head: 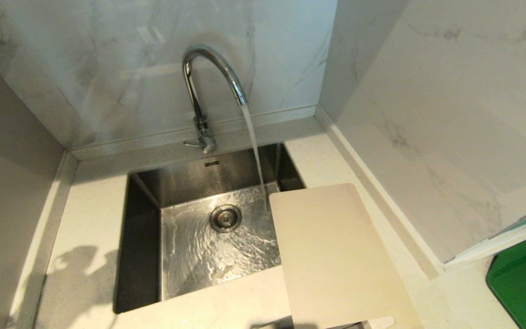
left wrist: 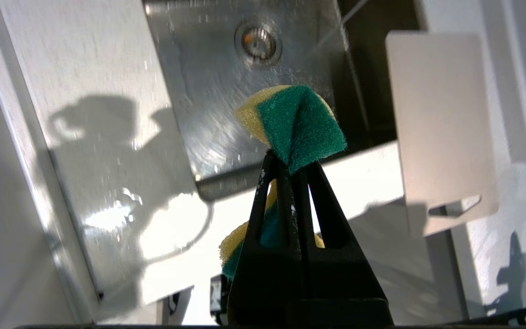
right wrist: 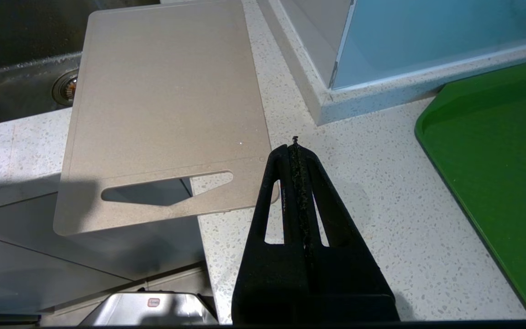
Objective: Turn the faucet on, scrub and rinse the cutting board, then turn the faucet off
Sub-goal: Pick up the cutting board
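The cutting board [head: 336, 256] lies at lower centre-right of the head view, one corner over the sink [head: 144, 237]. The faucet [head: 208, 87], upper centre, pours water into the basin. At the left edge, the left gripper [left wrist: 290, 167] is clamped on a sponge [left wrist: 297, 123]. The right gripper [right wrist: 296, 146] is closed, empty, beside the board.

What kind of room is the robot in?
Most likely a kitchen. A steel sink sits in a speckled stone counter, water runs from the faucet, and a cutting board lies beside the basin.
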### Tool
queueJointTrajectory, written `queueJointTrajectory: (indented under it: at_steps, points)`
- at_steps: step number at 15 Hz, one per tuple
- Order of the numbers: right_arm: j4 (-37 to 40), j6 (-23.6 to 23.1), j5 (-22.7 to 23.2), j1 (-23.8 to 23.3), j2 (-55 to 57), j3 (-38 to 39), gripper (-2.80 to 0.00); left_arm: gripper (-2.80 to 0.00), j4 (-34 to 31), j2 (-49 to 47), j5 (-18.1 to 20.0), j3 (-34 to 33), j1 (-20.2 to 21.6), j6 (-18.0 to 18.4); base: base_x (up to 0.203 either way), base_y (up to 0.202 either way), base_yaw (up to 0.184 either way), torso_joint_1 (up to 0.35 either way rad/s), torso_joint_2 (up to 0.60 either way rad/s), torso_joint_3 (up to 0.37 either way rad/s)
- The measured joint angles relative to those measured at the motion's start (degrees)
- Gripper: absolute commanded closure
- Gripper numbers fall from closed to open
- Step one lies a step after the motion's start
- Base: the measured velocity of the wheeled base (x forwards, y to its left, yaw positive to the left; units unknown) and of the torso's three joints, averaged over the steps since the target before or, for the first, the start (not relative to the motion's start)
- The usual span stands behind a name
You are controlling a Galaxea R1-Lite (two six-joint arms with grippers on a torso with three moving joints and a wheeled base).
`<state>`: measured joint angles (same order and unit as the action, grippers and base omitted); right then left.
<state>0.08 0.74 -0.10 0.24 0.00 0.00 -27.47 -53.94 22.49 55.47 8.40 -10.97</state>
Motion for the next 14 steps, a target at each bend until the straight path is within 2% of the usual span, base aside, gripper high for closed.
queueJointTrajectory:
  at_steps: [4, 6, 10, 14]
  points:
    - [0.02, 0.05, 0.00, 0.00, 0.00, 0.00, 0.00, 0.00, 9.09, 7.78, -0.44, -15.67, 0.17, 0.20, 0.000, 0.000, 0.000, 0.000, 0.00, 0.000]
    - [0.02, 0.02, 0.02, 0.00, 0.00, 0.00, 0.00, 0.00, 10.25, 12.45, -0.56, -21.10, 0.20, 0.73, 0.000, 0.000, 0.000, 0.000, 0.00, 0.000]
    - [0.02, 0.00, 0.02, 0.00, 0.00, 0.00, 0.00, 0.00, 10.63, 19.51, -0.34, -29.10, -0.47, 5.29, 0.000, 0.000, 0.000, 0.000, 0.00, 0.000]
    - [0.02, 0.02, -0.01, -0.02, 0.00, 0.00, 0.00, 0.00, 11.53, 23.91, -0.50, -34.51, -3.74, 5.27, 0.000, 0.000, 0.000, 0.000, 0.00, 0.000]
